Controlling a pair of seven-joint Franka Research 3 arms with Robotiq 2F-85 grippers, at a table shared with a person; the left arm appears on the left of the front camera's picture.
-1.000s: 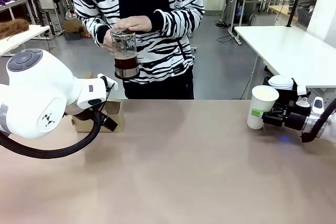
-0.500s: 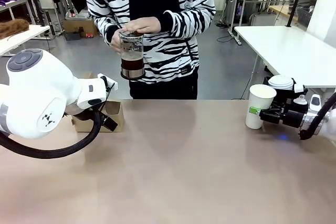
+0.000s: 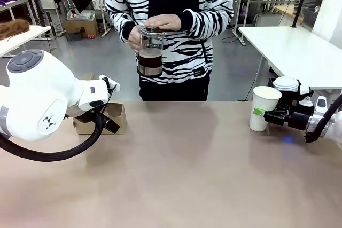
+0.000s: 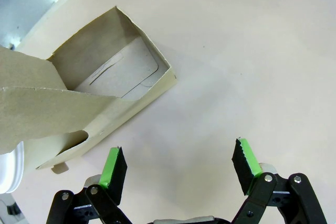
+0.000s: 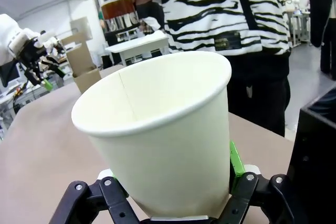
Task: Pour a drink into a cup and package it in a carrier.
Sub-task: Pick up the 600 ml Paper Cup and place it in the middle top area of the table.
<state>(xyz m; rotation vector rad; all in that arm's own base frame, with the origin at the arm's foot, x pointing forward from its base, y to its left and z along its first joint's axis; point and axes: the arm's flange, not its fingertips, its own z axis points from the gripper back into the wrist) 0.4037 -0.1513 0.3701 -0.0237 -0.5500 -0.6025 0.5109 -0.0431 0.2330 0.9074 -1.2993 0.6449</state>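
The cup (image 3: 263,108) stands upright near the right edge of the front view, on the brown table (image 3: 181,169). The right gripper (image 3: 262,115) comes in from the right and is clamped around its lower half, with a green pad pressed to the cup wall. In the right wrist view the cup (image 5: 163,135) takes up the middle of the frame. Its open mouth shows a bare white inside with nothing in it, and the right gripper (image 5: 173,174) hugs its base from both sides.

At upper centre of the front view a person in a striped top holds a glass jug (image 3: 150,52) with a metal frame well above the far side of the table. One hand (image 3: 163,22) lies on its top. The drink (image 3: 150,61), a dark brown liquid, fills roughly the lower half of the jug.

The carrier (image 3: 115,117) sits at the left of the table, partly behind the left arm. From the left wrist view the carrier (image 4: 105,72) lies in the upper left, and the compartment in sight holds nothing. The left gripper (image 4: 178,156) hangs just beside it over bare table, jaws spread wide and holding nothing.

A stack of white lids (image 3: 286,83) rests on a black box (image 3: 291,97) behind the cup.

A small printed patch on the hem of the striped top (image 5: 231,40) is too small to read.
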